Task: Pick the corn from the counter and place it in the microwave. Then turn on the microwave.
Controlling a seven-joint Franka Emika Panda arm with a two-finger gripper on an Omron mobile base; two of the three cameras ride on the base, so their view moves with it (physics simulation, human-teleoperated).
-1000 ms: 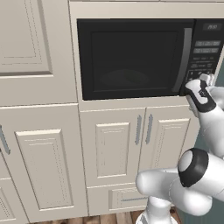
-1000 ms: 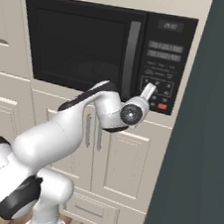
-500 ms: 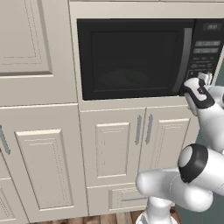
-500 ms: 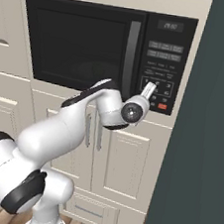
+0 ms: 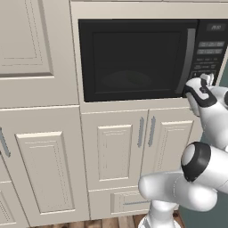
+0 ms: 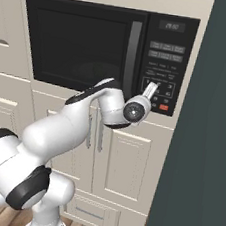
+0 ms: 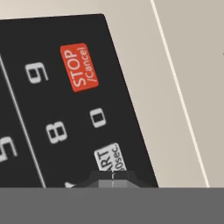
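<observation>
The microwave [image 5: 133, 58] [image 6: 83, 45] is a black built-in box with its dark glass door closed and a curved grey handle [image 6: 133, 57]. Its keypad [image 6: 164, 66] is on the right. My gripper [image 5: 205, 79] [image 6: 149, 89] is shut, with nothing held, and its tips are at the lower keypad. In the hand view my gripper [image 7: 113, 175] touches the white start button [image 7: 108, 158], in the same row as the red stop button [image 7: 79, 66]. The corn is hidden and the counter is out of view.
Cream panelled cabinet doors [image 5: 122, 151] [image 6: 128, 162] sit under the microwave, with a drawer [image 5: 127, 202] below them. A tall dark teal panel [image 6: 206, 147] stands close on the right. More cream cabinets [image 5: 35, 133] lie to the left.
</observation>
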